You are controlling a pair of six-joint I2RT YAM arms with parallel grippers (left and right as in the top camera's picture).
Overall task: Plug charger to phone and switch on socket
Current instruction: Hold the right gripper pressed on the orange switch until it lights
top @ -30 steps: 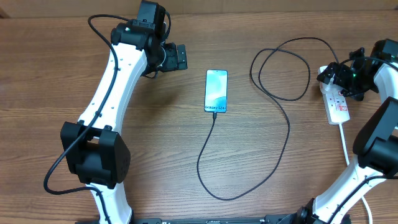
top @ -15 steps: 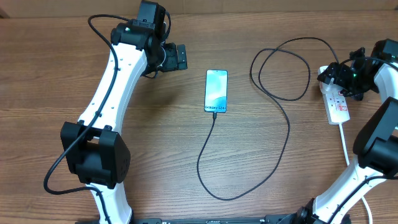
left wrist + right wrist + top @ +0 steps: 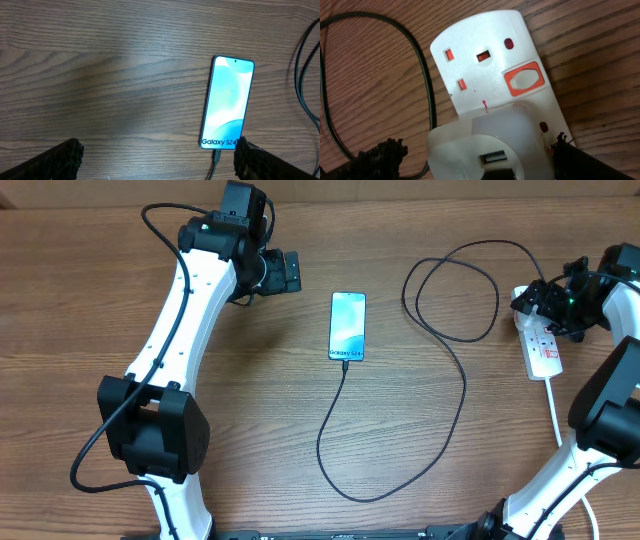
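Jaws wide apart on the left gripper (image 3: 159,150) over the brown wooden tabletop (image 3: 100,75), with the slim, lit light-blue phone (image 3: 227,102) just beyond its right jaw. Right gripper (image 3: 477,145) jaws gaped too, straddling the white plastic power strip (image 3: 485,65), and the thin black charger cable (image 3: 426,85) looped past the left jaw.

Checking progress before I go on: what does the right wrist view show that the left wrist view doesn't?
Only right wrist: the socket, its red-framed switch, an empty outlet, and a white adapter plugged in just below it. Only left wrist: the phone, screen lit, with the charger tip in its bottom edge. Both: the wooden table and a stretch of the black charger cable.
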